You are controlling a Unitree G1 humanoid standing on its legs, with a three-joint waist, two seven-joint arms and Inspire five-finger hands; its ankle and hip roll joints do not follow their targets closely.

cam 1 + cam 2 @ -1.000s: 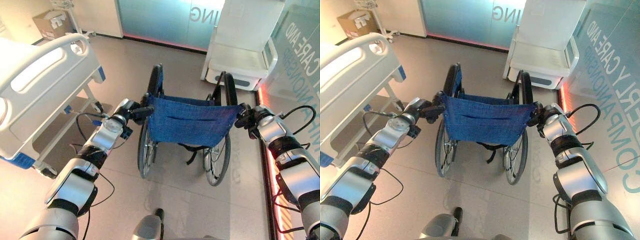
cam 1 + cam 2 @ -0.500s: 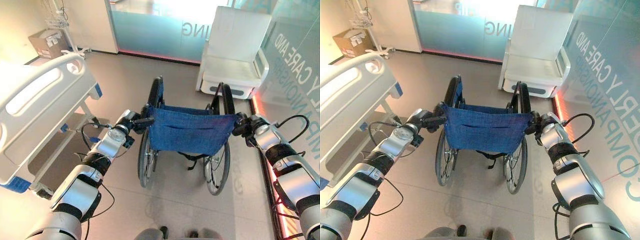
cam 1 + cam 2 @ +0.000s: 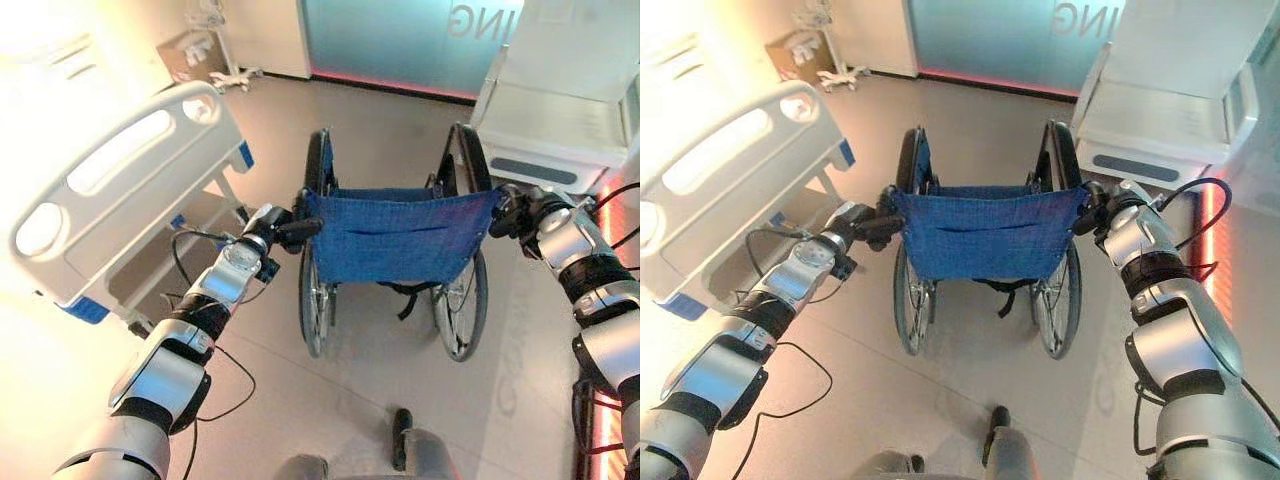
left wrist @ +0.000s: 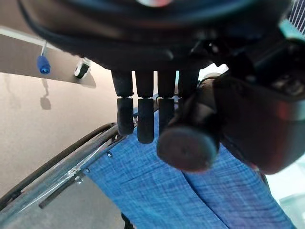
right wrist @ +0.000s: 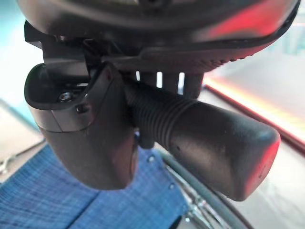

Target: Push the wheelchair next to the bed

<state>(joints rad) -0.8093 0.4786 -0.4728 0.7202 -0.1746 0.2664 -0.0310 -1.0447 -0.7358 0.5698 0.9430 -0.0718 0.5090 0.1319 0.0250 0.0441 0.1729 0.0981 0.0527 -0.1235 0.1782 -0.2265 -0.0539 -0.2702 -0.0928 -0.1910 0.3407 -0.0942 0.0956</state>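
Observation:
The wheelchair (image 3: 400,235), with a blue cloth back and black wheels, stands in the middle of the floor with its back to me. My left hand (image 3: 270,226) is shut on its left push handle (image 4: 188,145), fingers (image 4: 143,119) curled over the grip. On the other side, my right hand (image 3: 520,212) is shut on the ribbed right push handle (image 5: 214,143), with the thumb (image 5: 81,129) wrapped beside it. The white hospital bed (image 3: 140,195) lies to the left, its end board close to the chair's left wheel (image 3: 312,300).
A white armchair (image 3: 560,120) stands at the back right, close to the right wheel. At the back left are a cardboard box (image 3: 190,55) and a wheeled stand's base (image 3: 230,75). A glass wall closes the far side. A red light strip (image 3: 605,400) runs along the right floor.
The view has swung and moved forward. The wheelchair has rolled ahead with both hands on its handles. The gap between its left wheel and the bed's end is narrower.

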